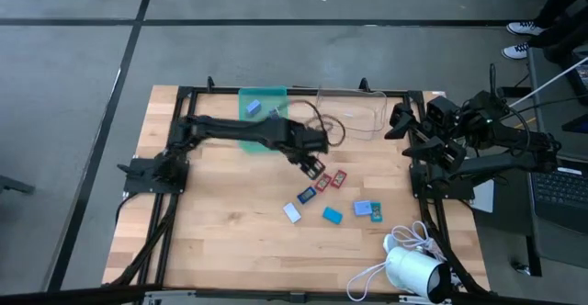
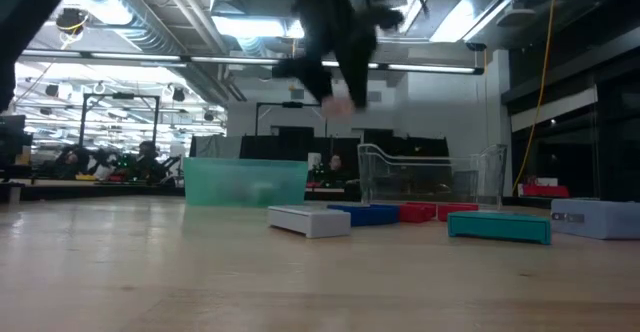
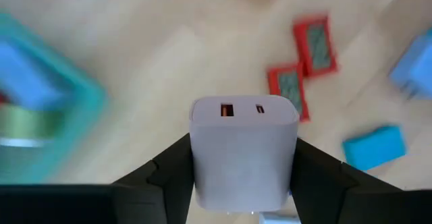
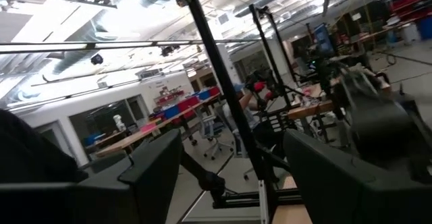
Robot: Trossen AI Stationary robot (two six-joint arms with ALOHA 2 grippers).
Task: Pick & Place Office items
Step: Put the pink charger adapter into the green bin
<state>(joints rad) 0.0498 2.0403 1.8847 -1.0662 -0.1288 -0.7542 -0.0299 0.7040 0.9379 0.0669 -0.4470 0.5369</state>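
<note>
The left gripper (image 3: 243, 183) is clenching a pale grey charger block (image 3: 243, 153), its two dark fingers (image 3: 165, 173) pressing the block's sides while the face with two ports is pointing up in the left wrist view. In the high view this gripper (image 1: 314, 167) is hanging just above centre of the frame, over the wooden table (image 1: 220, 231), and in the low view it is showing raised clear of the tabletop near the top centre. Just below and right of it in the high view, two red pieces (image 1: 331, 181) are lying side by side, with a dark blue piece (image 1: 306, 196) next to them, a white piece (image 1: 292, 213) lower down, a teal piece (image 1: 332, 215) to its right and a light blue piece (image 1: 366, 208) farther right. Toward the upper centre, a teal tray (image 1: 262, 103) is sitting beside a clear bin (image 1: 354, 112). The right gripper (image 4: 229, 177) is waiting at the right edge of the table, its fingers standing apart and holding nothing.
</note>
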